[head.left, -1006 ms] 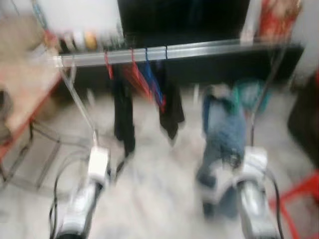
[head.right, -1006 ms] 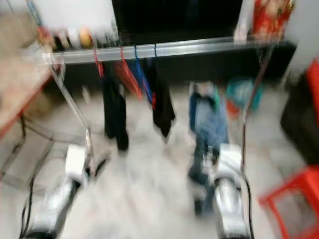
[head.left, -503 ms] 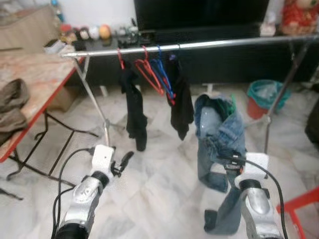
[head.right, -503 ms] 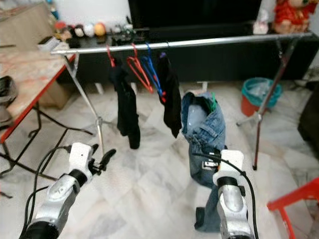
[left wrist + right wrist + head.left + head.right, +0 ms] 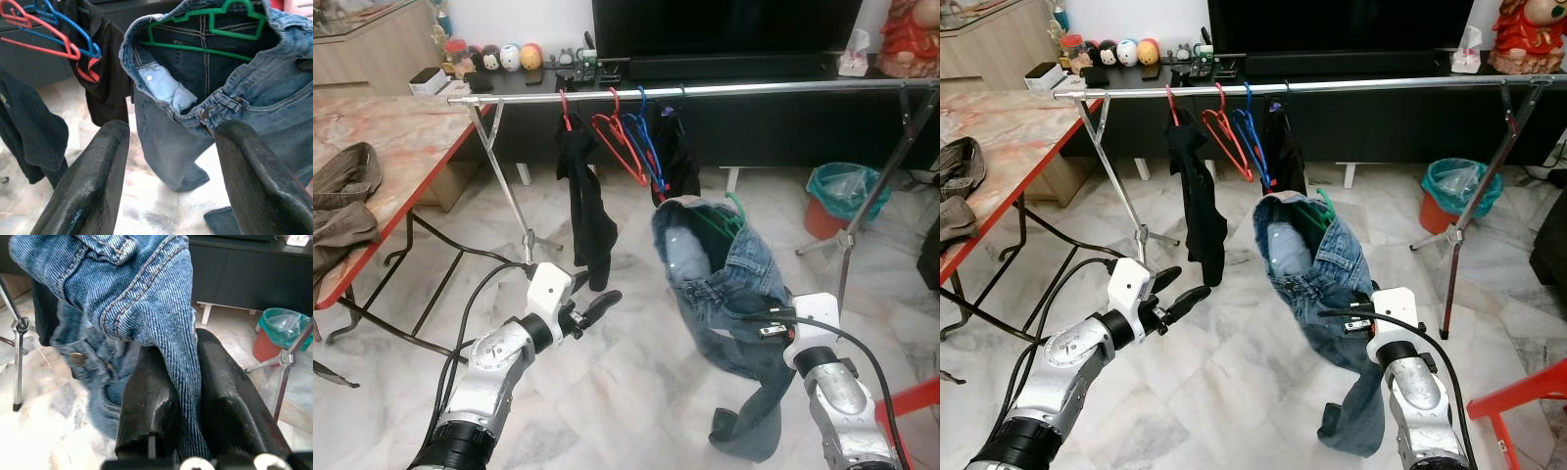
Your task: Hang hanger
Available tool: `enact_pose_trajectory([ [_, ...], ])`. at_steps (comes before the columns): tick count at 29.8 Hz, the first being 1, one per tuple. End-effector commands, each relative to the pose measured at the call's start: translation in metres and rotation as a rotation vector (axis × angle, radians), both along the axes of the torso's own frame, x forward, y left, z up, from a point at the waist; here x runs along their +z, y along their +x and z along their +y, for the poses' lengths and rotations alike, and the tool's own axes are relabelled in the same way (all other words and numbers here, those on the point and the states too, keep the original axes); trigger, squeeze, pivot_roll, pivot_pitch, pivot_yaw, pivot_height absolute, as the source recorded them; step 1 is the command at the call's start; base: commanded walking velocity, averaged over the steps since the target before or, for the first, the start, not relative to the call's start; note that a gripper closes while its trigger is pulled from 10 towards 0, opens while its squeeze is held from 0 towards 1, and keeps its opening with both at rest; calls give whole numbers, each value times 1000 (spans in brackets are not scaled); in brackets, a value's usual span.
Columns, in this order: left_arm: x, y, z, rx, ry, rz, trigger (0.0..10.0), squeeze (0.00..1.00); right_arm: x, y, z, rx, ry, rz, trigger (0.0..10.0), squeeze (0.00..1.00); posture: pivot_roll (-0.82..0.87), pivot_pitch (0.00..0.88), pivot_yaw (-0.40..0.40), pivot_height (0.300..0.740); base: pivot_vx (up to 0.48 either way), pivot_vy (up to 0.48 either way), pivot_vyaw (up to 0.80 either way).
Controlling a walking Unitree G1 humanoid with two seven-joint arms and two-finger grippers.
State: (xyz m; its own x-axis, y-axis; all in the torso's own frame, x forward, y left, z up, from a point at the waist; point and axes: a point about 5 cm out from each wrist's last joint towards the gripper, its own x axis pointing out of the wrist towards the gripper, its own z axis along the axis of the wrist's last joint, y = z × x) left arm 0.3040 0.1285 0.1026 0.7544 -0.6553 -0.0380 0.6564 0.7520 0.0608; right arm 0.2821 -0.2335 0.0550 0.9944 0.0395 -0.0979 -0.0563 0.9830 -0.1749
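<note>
The blue denim jeans [image 5: 720,279] on the green plastic hanger [image 5: 205,29] are still below the silver metal rail [image 5: 705,90], pinched by the right gripper [image 5: 188,396] fingers; its hook is hidden. At 9 o'clock, the left gripper [image 5: 592,305] fingers are spread, empty.

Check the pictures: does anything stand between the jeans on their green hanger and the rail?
Nothing visible does. The right gripper holds the jeans on the green hanger below the rail, whose stretch right of the black garment is bare.

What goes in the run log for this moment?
right gripper: shut on jeans | jeans: on green hanger, below rail | left gripper: open, empty | hang: not yet done
</note>
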Motion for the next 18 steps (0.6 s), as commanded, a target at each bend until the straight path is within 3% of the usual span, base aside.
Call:
enact_pose_trajectory([
  [1, 1, 1, 2, 21, 18, -3, 10000, 0, 28, 13, -2, -44, 20, -134, 10000, 0, 53, 1, 62, 740, 0, 0, 0],
  [5, 0, 4, 8, 82, 24, -11, 10000, 0, 22, 12, 12, -38, 89, -132, 10000, 0, 59, 0, 65, 740, 0, 0, -511],
  [9, 2, 6, 13, 123, 17, -19, 10000, 0, 18, 11, 23, -8, 85, -120, 10000, 0, 63, 0, 67, 740, 0, 0, -800],
  [15, 5, 8, 16, 174, 17, -46, 10000, 0, 16, 12, 31, 12, 86, -113, 10000, 0, 63, 6, 66, 740, 0, 0, 0],
  [18, 5, 9, 17, 193, 20, -58, 10000, 0, 16, 12, 31, 9, 88, -111, 10000, 0, 64, 8, 64, 740, 0, -437, -533],
])
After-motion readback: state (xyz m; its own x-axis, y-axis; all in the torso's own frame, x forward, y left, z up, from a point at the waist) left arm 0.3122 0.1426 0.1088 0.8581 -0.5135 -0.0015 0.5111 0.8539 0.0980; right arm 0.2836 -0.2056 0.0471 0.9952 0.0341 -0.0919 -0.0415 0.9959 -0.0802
